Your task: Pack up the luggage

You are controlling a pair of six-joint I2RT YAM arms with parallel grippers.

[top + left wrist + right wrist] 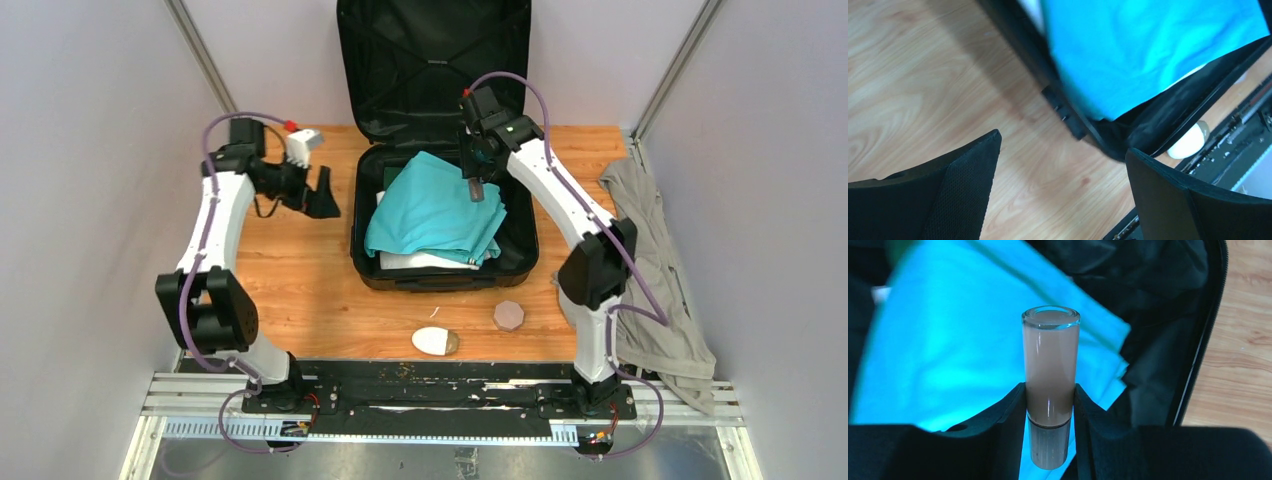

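The black luggage (525, 245) lies open at the table's back centre, lid up, with a folded teal garment (435, 210) over white cloth inside. My right gripper (476, 187) is shut on a small beige tube with a silver cap (1050, 390) and holds it above the teal garment (948, 355) near the case's right side (1193, 365). My left gripper (322, 195) is open and empty over bare wood left of the luggage; its view shows the case's front corner (1128, 135) and the teal garment (1148, 50).
A white and tan oval item (435, 341) and a pinkish octagonal compact (509, 315) lie on the table in front of the luggage. A grey garment (650, 260) hangs over the table's right edge. A black rail (440, 395) runs along the near edge.
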